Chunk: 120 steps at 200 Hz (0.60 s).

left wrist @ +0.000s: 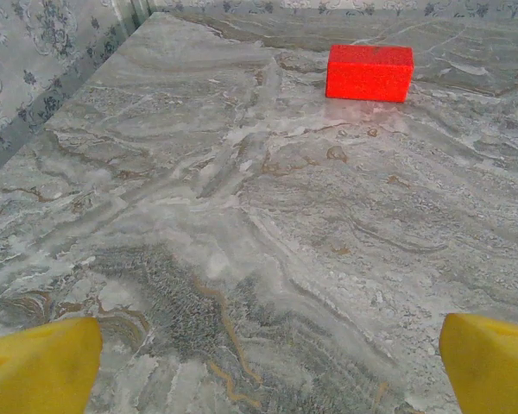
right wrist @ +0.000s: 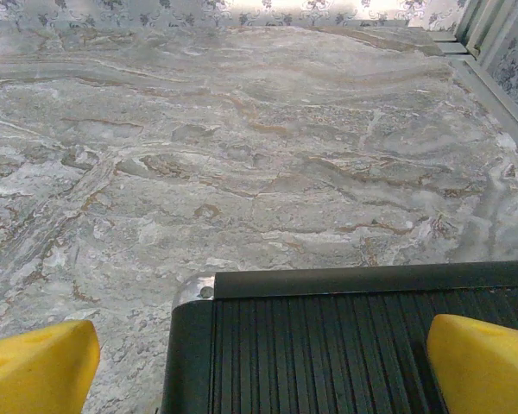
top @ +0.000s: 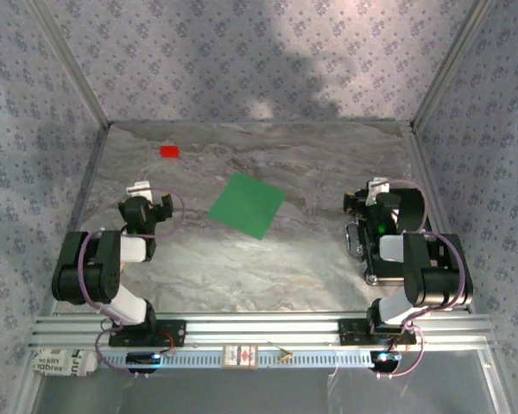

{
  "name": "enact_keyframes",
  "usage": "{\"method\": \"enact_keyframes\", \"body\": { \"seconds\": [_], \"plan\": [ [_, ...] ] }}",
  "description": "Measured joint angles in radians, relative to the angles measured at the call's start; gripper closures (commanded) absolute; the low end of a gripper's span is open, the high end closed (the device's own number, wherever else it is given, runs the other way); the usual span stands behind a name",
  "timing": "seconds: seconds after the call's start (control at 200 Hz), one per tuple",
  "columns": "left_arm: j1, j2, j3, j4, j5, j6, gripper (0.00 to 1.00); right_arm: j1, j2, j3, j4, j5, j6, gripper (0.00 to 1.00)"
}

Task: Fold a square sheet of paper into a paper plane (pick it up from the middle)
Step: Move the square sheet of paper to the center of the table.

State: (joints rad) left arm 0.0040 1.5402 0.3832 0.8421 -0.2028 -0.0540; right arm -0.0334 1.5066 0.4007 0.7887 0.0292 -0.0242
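The square sheet of paper, bright green and flat, lies turned like a diamond in the middle of the marble table. My left gripper sits folded back to the sheet's left, well apart from it. In the left wrist view that gripper stands open, its yellow fingertips at the bottom corners with bare marble between them. My right gripper rests to the sheet's right, also apart from it. In the right wrist view it is open over a black ribbed device.
A small red block lies at the far left of the table, also ahead of the left fingers. The black ribbed device sits under the right arm. Patterned walls with metal frame posts enclose the table.
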Motion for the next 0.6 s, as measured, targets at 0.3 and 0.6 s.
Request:
{"method": "enact_keyframes", "body": {
  "seconds": [0.3, 0.6],
  "plan": [
    [0.0, 0.0, 0.0, -0.005, 0.096, 0.027, 0.0, 0.0, 0.0, 0.0, 0.0, 0.0, 0.0, 0.01],
    [0.0, 0.0, 0.0, -0.005, 0.129, 0.035, 0.0, -0.002, 0.0, 0.0, 0.0, -0.003, 0.0, 0.01]
  ]
}}
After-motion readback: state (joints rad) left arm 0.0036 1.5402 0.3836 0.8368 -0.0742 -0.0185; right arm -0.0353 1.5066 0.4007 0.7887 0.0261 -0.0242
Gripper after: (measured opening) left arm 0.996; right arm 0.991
